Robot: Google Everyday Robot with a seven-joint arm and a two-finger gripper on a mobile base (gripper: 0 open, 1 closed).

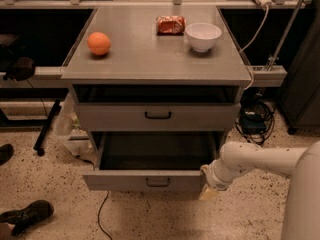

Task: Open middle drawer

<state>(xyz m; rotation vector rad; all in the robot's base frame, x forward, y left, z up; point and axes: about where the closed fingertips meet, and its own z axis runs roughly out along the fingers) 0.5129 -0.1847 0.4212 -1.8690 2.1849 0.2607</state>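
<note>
The gray cabinet (155, 59) shows two drawer fronts with small black bar handles. The lower one, the middle drawer (150, 180), is pulled out, and its plain gray interior (155, 151) is bare. The drawer above it (115, 116) stands nearly shut with a dark gap over it. A third drawer is hidden under the pulled-out one. My gripper (208, 192) hangs at the end of the white arm (260, 159), just off the right front corner of the middle drawer, level with the drawer front. It holds nothing that I can see.
On the cabinet top lie an orange (99, 43), a red snack bag (170, 24) and a white bowl (203, 36). Cables and a power box (254, 120) lie on the floor at right. A black shoe (27, 216) and a cable (102, 209) are on the speckled floor at left.
</note>
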